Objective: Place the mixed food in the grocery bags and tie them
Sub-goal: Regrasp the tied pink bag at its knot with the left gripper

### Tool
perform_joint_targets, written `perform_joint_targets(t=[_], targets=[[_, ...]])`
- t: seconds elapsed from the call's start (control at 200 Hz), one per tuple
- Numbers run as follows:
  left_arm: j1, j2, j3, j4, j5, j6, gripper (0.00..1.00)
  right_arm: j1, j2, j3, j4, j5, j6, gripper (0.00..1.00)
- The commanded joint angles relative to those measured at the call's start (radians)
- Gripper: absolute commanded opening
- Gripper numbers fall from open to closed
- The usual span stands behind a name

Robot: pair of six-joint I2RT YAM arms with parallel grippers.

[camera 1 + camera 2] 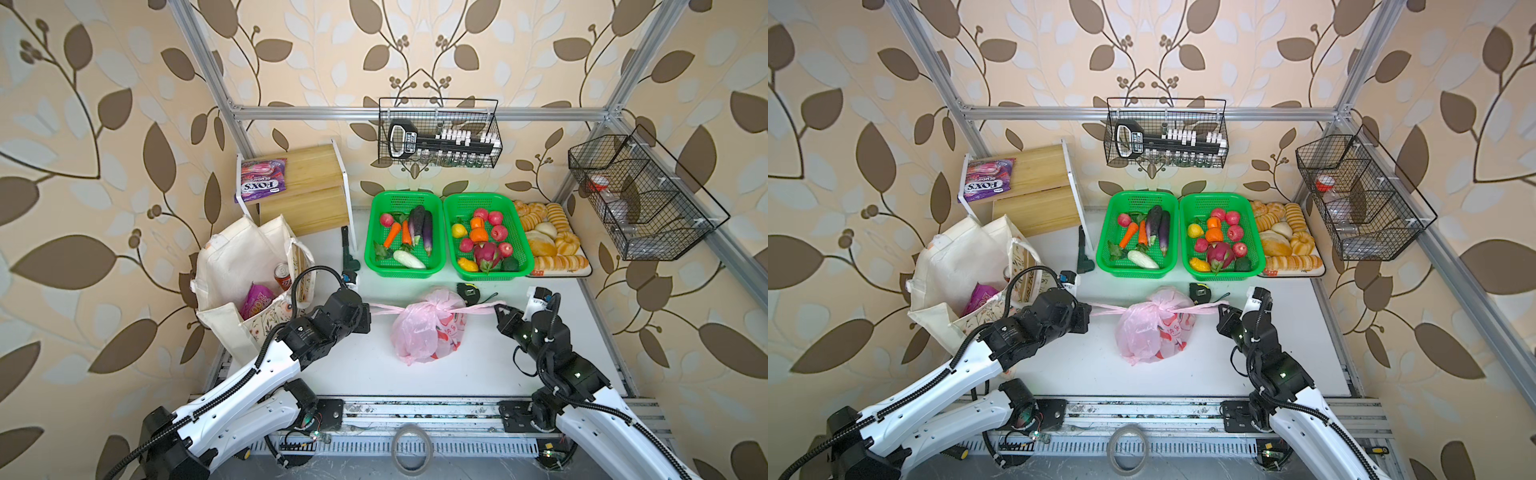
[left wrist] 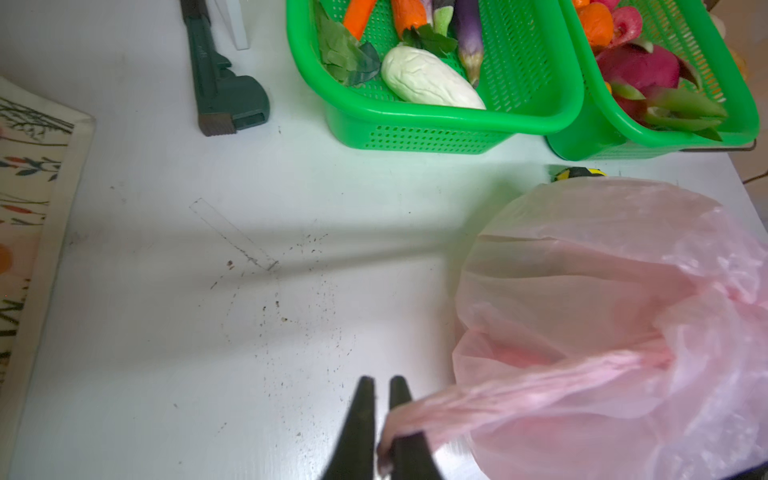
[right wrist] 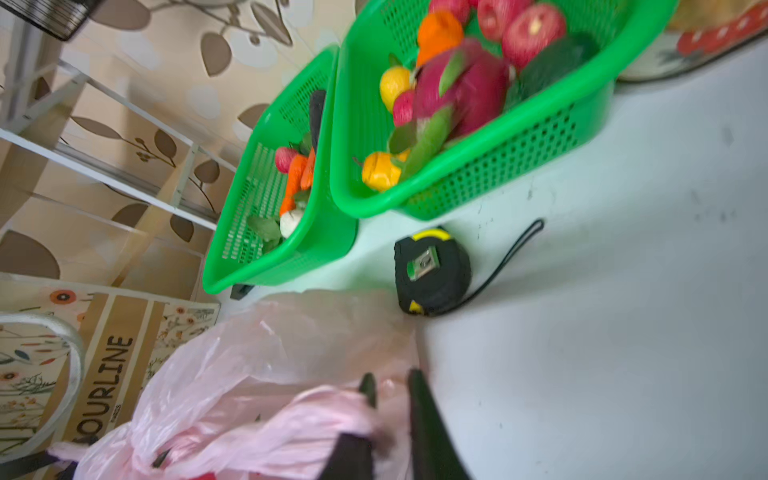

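Both top views, centre of frame: pink plastic bag (image 1: 424,332) sits on the white table (image 1: 374,374), neck drawn into a knot (image 1: 440,307). Something with red and white print shows through the plastic; I cannot name it.

One handle strand runs out to each side of the knot, both stretched straight and level.
- Left gripper (image 2: 384,380), left of the bag: fingers only a narrow slit apart, pinching the end of the left strand, which crosses one finger and drops into the slit.
- Right gripper (image 3: 390,382), right of the bag: fingers a little wider, bunched pink handle plastic pinched in the gap. That view is blurred.

Left of frame: cream canvas tote (image 1: 232,266) stands open, floral side toward the left arm. Inside it are a red drink can (image 1: 283,276), upright, and a purple "100" packet (image 1: 255,301) just below the can in the frame.

Upper centre: two green baskets (image 1: 401,272) (image 1: 494,277) side by side, holding vegetables and fruit. A bread tray (image 1: 552,237) lies to their right.

A tape measure (image 3: 432,270) lies between the bag and the baskets, touching only the bag. A pipe wrench (image 2: 224,91) lies left of the baskets.

Upper left: purple-pink FOX'S packet (image 1: 262,180) on the wooden shelf (image 1: 307,174).
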Motion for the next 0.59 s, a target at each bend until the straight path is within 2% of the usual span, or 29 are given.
perform_joint_targets(t=[0.0,0.035,0.095,0.245,0.295,0.35,0.445,0.53,0.59], targets=[[0.019,-0.036,0.078,-0.014,-0.03,0.087,0.53,-0.014,-0.033,0.068,0.072,-0.001,-0.052,0.5],[0.019,-0.036,0.106,-0.015,-0.025,0.11,0.64,-0.014,-0.029,0.102,0.051,-0.007,-0.067,0.54],[0.019,-0.034,0.156,-0.038,-0.035,0.137,0.74,-0.014,-0.017,0.181,-0.023,0.008,-0.092,0.59],[0.019,-0.048,0.245,-0.109,-0.109,0.148,0.84,-0.014,-0.016,0.324,-0.205,0.135,-0.135,0.65],[0.019,-0.062,0.257,-0.1,-0.103,0.162,0.86,-0.015,-0.028,0.35,-0.238,0.173,-0.141,0.67],[0.019,-0.077,0.26,-0.052,-0.023,0.215,0.86,-0.015,-0.044,0.367,-0.257,0.201,-0.147,0.69],[0.019,-0.053,0.271,0.046,0.209,0.295,0.83,-0.014,-0.069,0.363,-0.245,0.204,-0.156,0.69],[0.017,0.035,0.326,0.078,0.413,0.323,0.81,-0.015,-0.066,0.346,-0.225,0.177,-0.153,0.69],[0.007,0.121,0.378,0.062,0.512,0.331,0.81,-0.015,-0.05,0.339,-0.22,0.147,-0.147,0.69]])
